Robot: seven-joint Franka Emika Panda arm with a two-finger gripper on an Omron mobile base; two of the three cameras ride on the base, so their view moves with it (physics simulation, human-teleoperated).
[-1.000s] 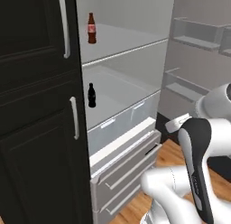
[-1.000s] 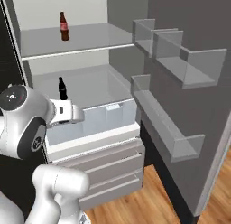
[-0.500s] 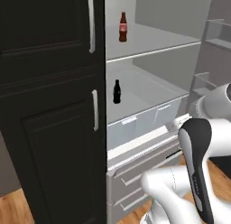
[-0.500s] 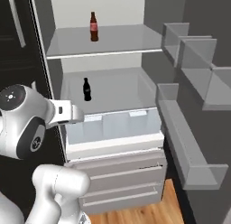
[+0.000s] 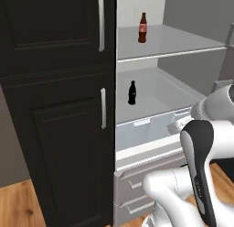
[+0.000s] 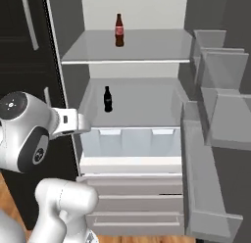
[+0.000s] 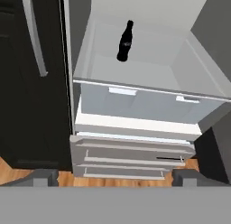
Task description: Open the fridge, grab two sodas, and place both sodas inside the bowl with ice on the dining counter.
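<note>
Ahead, well beyond the wide-spread, empty jaws, the dark soda (image 7: 125, 41) stands upright on the fridge (image 7: 149, 74) shelf.

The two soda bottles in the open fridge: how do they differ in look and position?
The cola bottle is brown with a red label and cap; the dark bottle is nearly black all over. The cola bottle stands on the upper shelf, the dark bottle on the shelf below, just left of it in the right base view. Both stand upright and share the same contour shape.

Open shelf room around dark soda (image 6: 108, 99) (unobstructed)
</note>
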